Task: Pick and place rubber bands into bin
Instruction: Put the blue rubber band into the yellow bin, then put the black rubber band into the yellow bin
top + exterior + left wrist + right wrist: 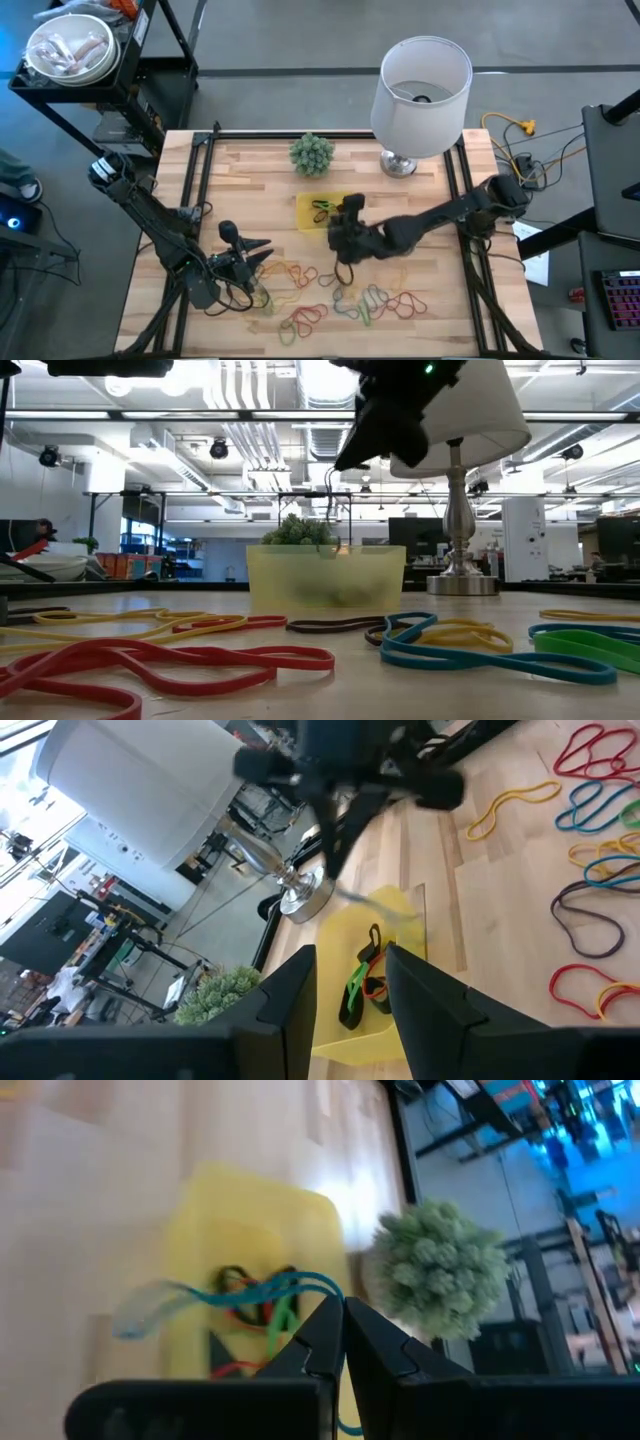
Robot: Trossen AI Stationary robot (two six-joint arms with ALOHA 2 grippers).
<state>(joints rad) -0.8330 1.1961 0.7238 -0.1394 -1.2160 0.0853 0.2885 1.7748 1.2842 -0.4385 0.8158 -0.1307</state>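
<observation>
A blue rubber band is pinched in the clenched right gripper above the yellow bin at frame centre; the left gripper, lower left, is parted, empty.

Lighting: even, bright overhead light from ceiling strip fixtures in the room behind, with glare on the pale tabletop and soft, short shadows under my arms. Focus: my own fingers are fairly sharp in both wrist views; the nearest rubber bands at table height are soft. Colour: blue cast at the room's edges.
</observation>
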